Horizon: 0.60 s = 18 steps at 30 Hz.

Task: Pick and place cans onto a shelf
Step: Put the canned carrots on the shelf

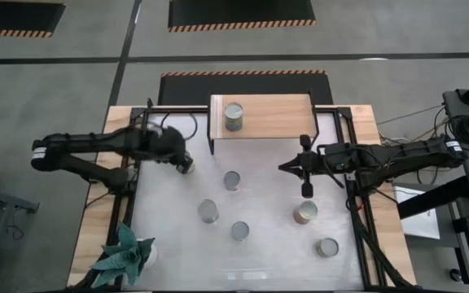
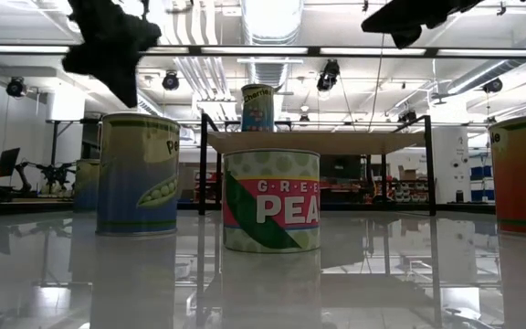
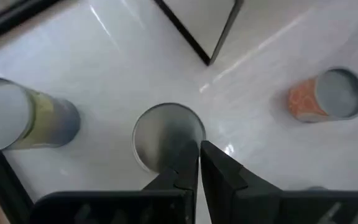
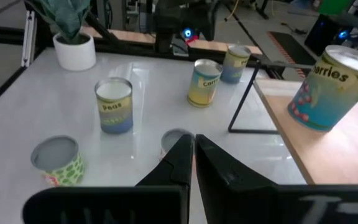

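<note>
White tabletop (image 1: 259, 252): can (image 1: 187, 166) directly beneath left hand (image 1: 184, 161).

Shelf (image 1: 271, 118): light-wood board on thin black legs, at the far middle of the desk. One can (image 1: 234, 115) stands upright on its left part, "Cherries" label with red fruit. Seven more cans upright on the white desk: two near the shelf's left front leg (image 1: 187, 165), yellow-blue labels; one just in front of the shelf (image 1: 232, 180); peas can (image 1: 208, 212) and green-dotted can (image 1: 240, 231) toward the middle front, near each other; orange-brown can (image 1: 304, 213) to the right; another silver-topped can (image 1: 326, 247) nearest the front right. All apart, none touching.
</note>
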Each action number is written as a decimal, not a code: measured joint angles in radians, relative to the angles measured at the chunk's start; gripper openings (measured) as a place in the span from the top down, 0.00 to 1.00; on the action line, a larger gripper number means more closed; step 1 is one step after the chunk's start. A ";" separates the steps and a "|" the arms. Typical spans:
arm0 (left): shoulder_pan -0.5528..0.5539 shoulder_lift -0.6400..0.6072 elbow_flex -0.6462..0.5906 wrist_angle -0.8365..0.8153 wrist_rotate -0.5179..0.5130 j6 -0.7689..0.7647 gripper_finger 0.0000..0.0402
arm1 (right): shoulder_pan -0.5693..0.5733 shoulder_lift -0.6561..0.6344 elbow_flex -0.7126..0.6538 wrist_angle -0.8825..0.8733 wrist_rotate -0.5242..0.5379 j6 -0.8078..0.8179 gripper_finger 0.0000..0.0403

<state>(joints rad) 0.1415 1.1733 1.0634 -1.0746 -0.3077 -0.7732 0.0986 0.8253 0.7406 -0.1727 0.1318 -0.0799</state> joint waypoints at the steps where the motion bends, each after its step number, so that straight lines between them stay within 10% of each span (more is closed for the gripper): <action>1: 0.034 0.012 0.000 0.002 0.030 0.021 0.99 | 0.000 -0.001 -0.001 -0.007 0.000 0.000 0.98; 18: 0.194 0.153 -0.013 0.016 0.129 0.109 0.21 | 0.000 -0.007 -0.018 -0.064 -0.001 0.047 0.98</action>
<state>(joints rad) 0.3359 1.3259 1.0500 -1.0587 -0.1783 -0.6644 0.0986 0.8185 0.7224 -0.2363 0.1312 -0.0329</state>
